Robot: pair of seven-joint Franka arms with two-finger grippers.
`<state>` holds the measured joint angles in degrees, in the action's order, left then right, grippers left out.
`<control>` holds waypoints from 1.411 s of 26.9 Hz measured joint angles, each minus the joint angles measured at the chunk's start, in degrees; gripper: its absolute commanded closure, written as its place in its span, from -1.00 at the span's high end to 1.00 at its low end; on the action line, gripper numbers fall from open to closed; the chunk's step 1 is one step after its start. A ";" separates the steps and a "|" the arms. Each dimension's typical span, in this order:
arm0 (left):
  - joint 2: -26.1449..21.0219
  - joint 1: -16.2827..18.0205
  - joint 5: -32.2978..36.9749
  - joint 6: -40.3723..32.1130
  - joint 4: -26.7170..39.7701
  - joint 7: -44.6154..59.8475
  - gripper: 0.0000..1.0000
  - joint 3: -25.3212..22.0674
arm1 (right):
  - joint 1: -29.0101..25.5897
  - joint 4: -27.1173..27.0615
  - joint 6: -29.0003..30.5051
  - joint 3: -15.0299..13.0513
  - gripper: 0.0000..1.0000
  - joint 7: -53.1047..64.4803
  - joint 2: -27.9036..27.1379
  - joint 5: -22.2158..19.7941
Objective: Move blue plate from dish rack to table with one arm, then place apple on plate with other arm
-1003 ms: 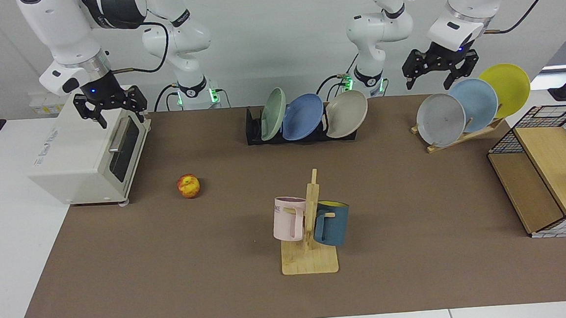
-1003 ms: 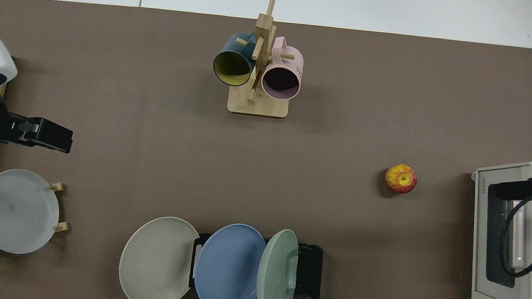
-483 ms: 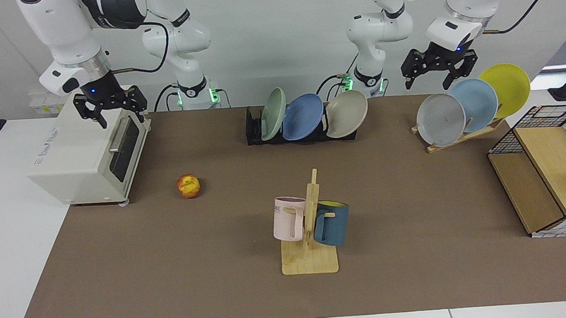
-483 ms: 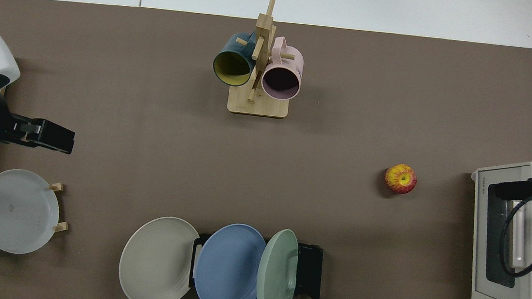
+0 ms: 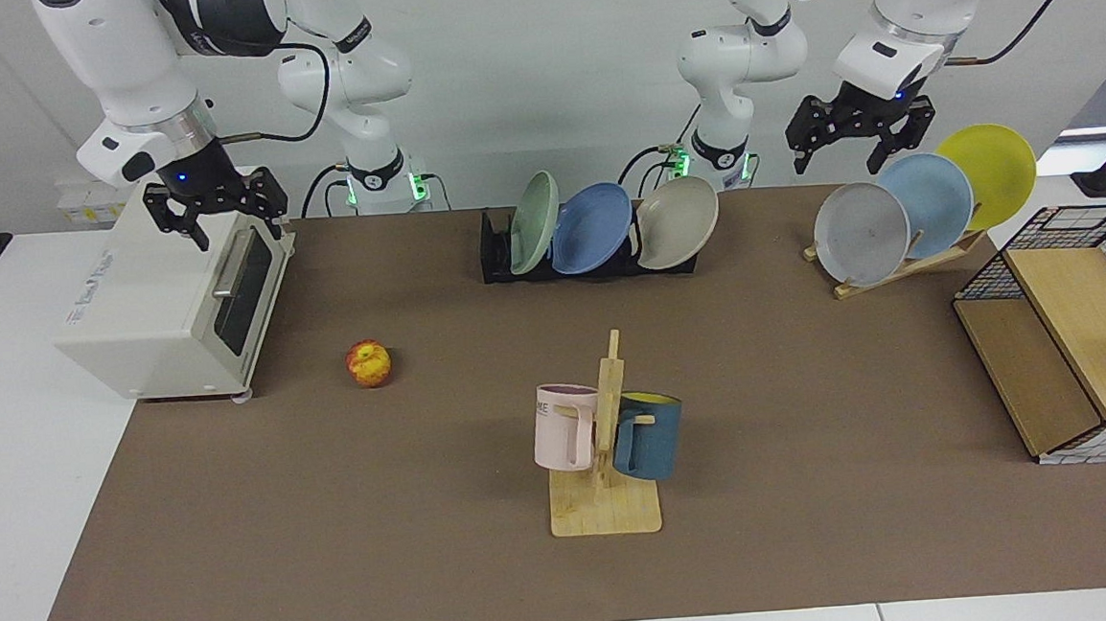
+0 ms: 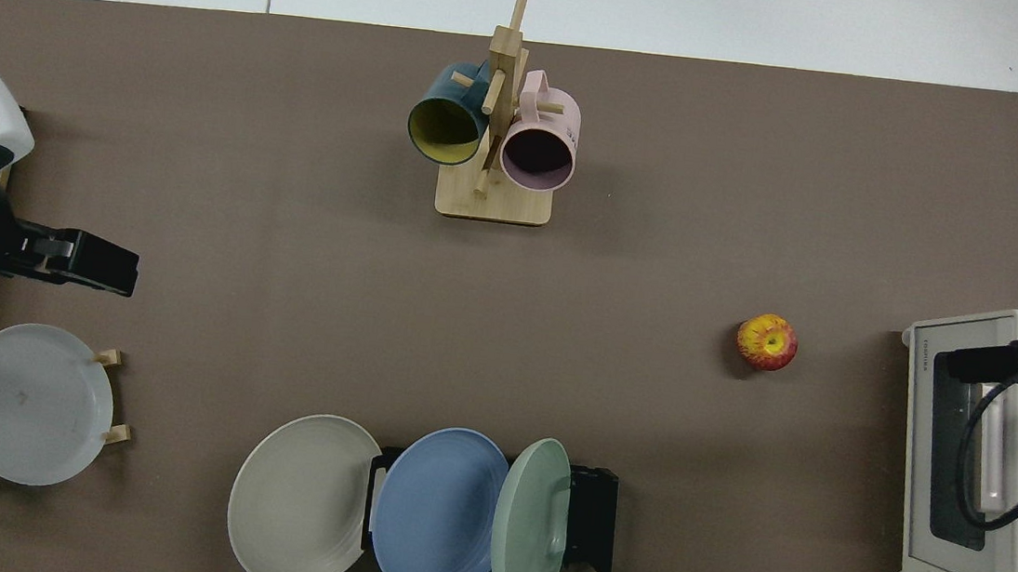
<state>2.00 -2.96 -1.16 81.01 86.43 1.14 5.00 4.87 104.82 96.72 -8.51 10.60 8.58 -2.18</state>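
The blue plate (image 5: pixel 592 227) stands on edge in the middle slot of the black dish rack (image 5: pixel 502 256) at the far side of the table (image 5: pixel 335 516), leaning between a green plate (image 5: pixel 533 222) and a beige plate (image 5: pixel 677 221), whose rims overlap it. Nothing has been lifted yet; the step in hand looks like the first reach for the plate.

The left gripper (image 5: pixel 858 141) hangs empty with its fingers spread, high above the wooden plate stand (image 5: pixel 905 265) and well apart from the rack. It seems the nearer arm for the plate. To do this well, it should come down on the plate's free upper rim, pinch only that rim, and lift up along the slot before swinging clear, since the neighbours sit close enough to be dragged along.

The right gripper (image 5: pixel 214 209), also open and empty, waits over the toaster oven (image 5: pixel 169 310). The apple (image 5: pixel 369 363) lies on the mat near the oven's front corner, within its likely reach.

A mug tree (image 5: pixel 604 442) with a pink mug (image 5: pixel 565 427) and a dark blue mug (image 5: pixel 647 436) stands mid-table in front of the rack. The open mat between it and the apple looks a fair spot to set the plate. A wire-and-wood crate (image 5: pixel 1073 336) sits at the table's end beyond the plate stand.
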 measured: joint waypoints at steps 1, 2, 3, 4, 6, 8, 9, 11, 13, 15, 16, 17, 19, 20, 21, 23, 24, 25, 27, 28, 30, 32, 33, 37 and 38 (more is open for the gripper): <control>0.10 0.00 0.00 0.00 0.14 0.00 1.00 -0.01 | 0.00 0.00 0.00 0.00 1.00 0.00 0.00 0.00; 0.19 0.00 0.00 0.00 0.27 0.00 1.00 -0.01 | 0.00 0.00 0.00 0.00 1.00 0.00 0.00 0.00; 0.27 0.00 0.00 0.00 0.37 0.00 1.00 -0.02 | 0.00 0.00 0.00 0.00 1.00 0.00 0.00 0.00; 0.35 0.00 0.00 0.00 0.45 0.00 1.00 -0.02 | 0.00 0.00 0.00 0.00 1.00 0.00 0.00 0.00; 0.50 0.00 0.01 0.00 0.65 0.00 1.00 -0.05 | 0.00 0.00 0.00 0.00 1.00 0.00 0.00 0.00; 0.78 0.01 0.01 0.00 1.17 -0.01 1.00 -0.09 | 0.00 0.00 0.00 0.00 1.00 0.00 0.00 0.00; 0.99 0.02 0.01 0.03 1.59 -0.01 1.00 -0.10 | 0.00 0.00 0.00 0.00 1.00 0.00 0.00 0.00; 1.50 0.02 0.01 0.07 2.64 -0.04 1.00 -0.09 | 0.00 0.00 0.00 0.00 1.00 0.00 0.00 0.00; 2.07 0.02 0.01 0.12 3.88 -0.06 0.98 -0.01 | 0.00 0.00 0.00 0.00 1.00 0.00 0.00 0.00; 2.56 0.01 -0.01 0.29 5.08 -0.08 0.94 0.13 | 0.00 0.00 0.00 0.00 1.00 0.00 0.00 0.00; 2.82 0.00 -0.05 0.42 5.74 -0.13 0.88 0.23 | 0.00 0.00 0.00 0.00 1.00 0.00 0.00 0.00; 3.16 -0.03 -0.11 0.59 6.53 -0.32 0.80 0.37 | 0.02 0.00 0.00 0.01 1.00 0.00 0.00 0.00; 3.84 -0.09 -0.41 0.93 8.13 -1.59 0.75 0.74 | 0.06 0.00 0.00 0.17 1.00 0.01 0.00 -0.04; 4.28 -0.13 -0.77 1.05 9.13 -2.71 0.75 0.97 | 0.08 0.00 0.00 0.34 1.00 0.01 0.00 -0.07; 4.86 -0.20 -1.44 1.15 10.30 -4.10 0.76 1.20 | 0.08 0.01 0.00 0.58 1.00 0.01 0.00 -0.11; 6.19 -0.39 -3.52 1.31 13.07 -6.81 0.75 1.56 | 0.25 0.02 0.00 1.01 1.00 0.01 0.00 -0.17; 6.91 -0.45 -4.51 1.53 14.65 -7.80 0.75 1.82 | 0.45 0.02 0.00 1.20 1.00 0.01 0.00 -0.19; 7.49 -0.47 -5.19 1.96 16.04 -8.43 0.76 2.17 | 0.71 0.03 0.02 1.29 1.00 0.01 0.00 -0.23; 8.50 -0.49 -6.27 3.77 18.93 -9.22 0.75 3.31 | 1.20 0.07 0.53 1.40 1.00 0.01 -0.01 -0.28; 8.87 -0.51 -7.03 4.95 20.34 -9.33 0.76 4.07 | 1.41 0.12 1.11 1.43 1.00 0.01 -0.04 -0.29; 9.37 -0.54 -9.08 7.30 23.13 -9.36 0.76 5.86 | 1.67 0.25 2.78 1.47 1.00 0.01 -0.21 -0.29; 9.62 -0.56 -11.00 9.58 25.50 -9.36 0.78 7.57 | 1.73 0.38 4.09 1.51 1.00 0.01 -0.51 -0.29; 9.75 -0.57 -11.94 10.75 26.50 -9.36 0.79 8.25 | 1.75 0.49 4.56 1.52 1.00 0.02 -0.71 -0.29; 10.48 -0.58 -15.14 14.43 29.77 -9.39 0.79 10.08 | 2.32 1.72 5.96 1.55 1.00 0.09 -1.63 -0.27; 10.70 -0.56 -15.71 15.32 30.70 -9.40 0.79 10.81 | 2.74 2.32 6.58 1.57 1.00 0.09 -1.86 -0.26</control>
<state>12.70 -3.52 -16.87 96.33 117.13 -8.26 15.81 7.61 107.14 103.30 -6.94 10.69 6.72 -2.44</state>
